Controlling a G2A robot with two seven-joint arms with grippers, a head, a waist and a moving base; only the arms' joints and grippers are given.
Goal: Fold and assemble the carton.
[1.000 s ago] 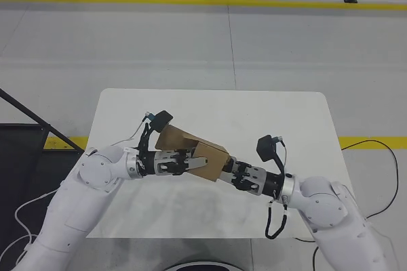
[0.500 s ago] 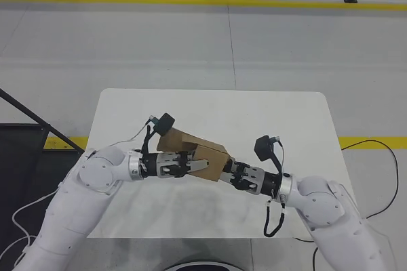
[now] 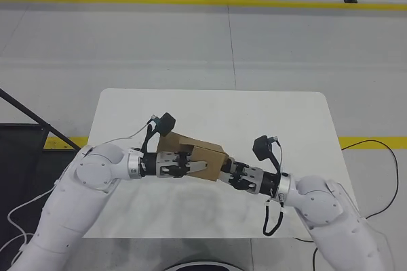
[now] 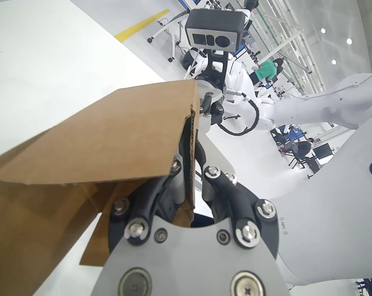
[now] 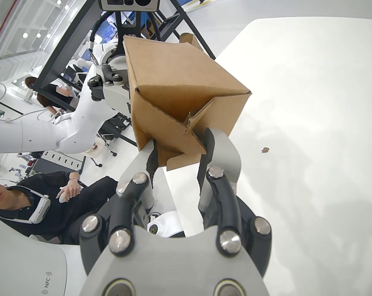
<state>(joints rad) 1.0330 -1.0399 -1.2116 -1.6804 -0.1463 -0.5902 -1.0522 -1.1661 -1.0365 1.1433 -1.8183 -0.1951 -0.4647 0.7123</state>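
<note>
Left arm: comes in from 8 o'clock, wrist pointing toward 3 o'clock.
Left gripper [image 3: 193,164]: fingers pinched tight on a wall of the carton [image 3: 202,150].
Right arm: comes in from 4 o'clock, wrist aimed at 10 o'clock.
Right gripper [image 3: 224,171]: fingers clamped across the carton's 4 o'clock corner.
Together: grippers face each other, close.

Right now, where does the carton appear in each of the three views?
Top view: carton at the picture's centre, held between both arms.
Left wrist view: carton close up, one wall edge in the left gripper.
Right wrist view: carton central, its end flaps in the right gripper.
Shared landmark: the white table below the carton in every view.
</note>
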